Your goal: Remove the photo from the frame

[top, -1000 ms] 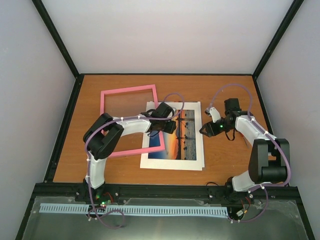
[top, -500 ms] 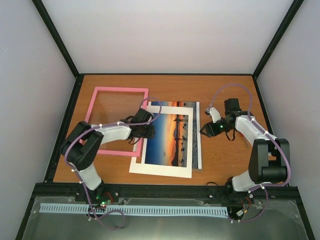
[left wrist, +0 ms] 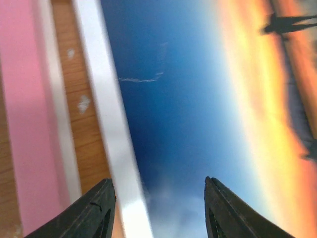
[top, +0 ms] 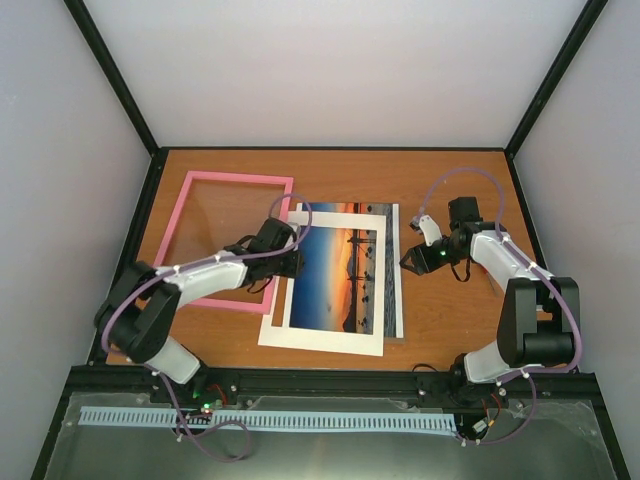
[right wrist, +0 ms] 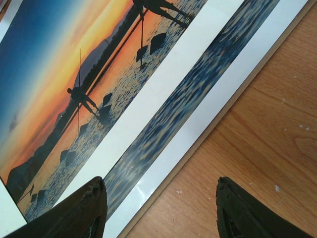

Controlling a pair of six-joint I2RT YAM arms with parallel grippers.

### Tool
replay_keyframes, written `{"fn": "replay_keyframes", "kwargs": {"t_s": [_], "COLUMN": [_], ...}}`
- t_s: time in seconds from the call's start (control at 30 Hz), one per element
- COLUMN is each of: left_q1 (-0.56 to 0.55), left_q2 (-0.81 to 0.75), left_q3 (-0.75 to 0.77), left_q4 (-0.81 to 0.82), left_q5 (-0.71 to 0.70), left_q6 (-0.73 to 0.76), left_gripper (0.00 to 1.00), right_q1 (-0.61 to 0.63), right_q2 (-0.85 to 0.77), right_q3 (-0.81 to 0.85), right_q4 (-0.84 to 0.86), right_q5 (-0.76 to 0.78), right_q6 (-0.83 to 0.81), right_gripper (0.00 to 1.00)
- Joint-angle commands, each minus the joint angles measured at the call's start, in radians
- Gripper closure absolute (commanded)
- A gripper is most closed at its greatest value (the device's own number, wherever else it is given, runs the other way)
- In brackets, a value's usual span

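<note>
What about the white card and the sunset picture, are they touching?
Touching. The right wrist view shows the mat lying flat across the photo, with print showing on both sides of its white border.

**My table and what lies flat on it**

I work on a brown wooden table (top: 450, 180) with a black rim and pale walls around it. Three flat things lie on the wood. At the far left is the frame (top: 240, 178), a thin pink rectangle, and I see the wood through its middle. To the right of it lies the photo (top: 340, 265), orange sky over blue water. The cream mat (top: 320, 340) lies on top of the photo, shifted a little to the left and toward me, so a strip of the photo shows at the right and at the far side. Between the mat's left border and the photo, a narrow strip of bare wood shows.
</note>
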Motion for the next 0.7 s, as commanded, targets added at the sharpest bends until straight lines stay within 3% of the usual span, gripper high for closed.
{"fn": "replay_keyframes", "kwargs": {"t_s": [0.0,0.3,0.4,0.5,0.67], "left_q1": [-0.095,-0.367,-0.454,-0.530,-0.614], "left_q2": [-0.145,-0.332,-0.284,-0.181,0.010], "left_q3": [-0.029,-0.175,-0.145,-0.087,0.026], "left_q4": [0.080,0.160,0.125,0.100,0.130], "left_q5": [0.048,0.076,0.055,0.022,-0.008], "left_q6": [0.066,0.199,0.220,0.222,0.233], "left_gripper": [0.50,0.47,0.45,0.37,0.38], "right_q1": [0.005,0.015,0.022,0.029,0.034], "right_q2": [0.001,0.013,0.017,0.018,0.021], "right_q3": [0.002,0.005,0.007,0.007,0.006], "right_q4": [-0.002,-0.002,-0.002,-0.001,-0.001], "right_q5": [-0.003,0.002,0.008,0.012,0.018], "right_q6": [-0.013,-0.014,-0.013,-0.013,-0.013], "right_gripper": [0.42,0.41,0.41,0.41,0.40]}}
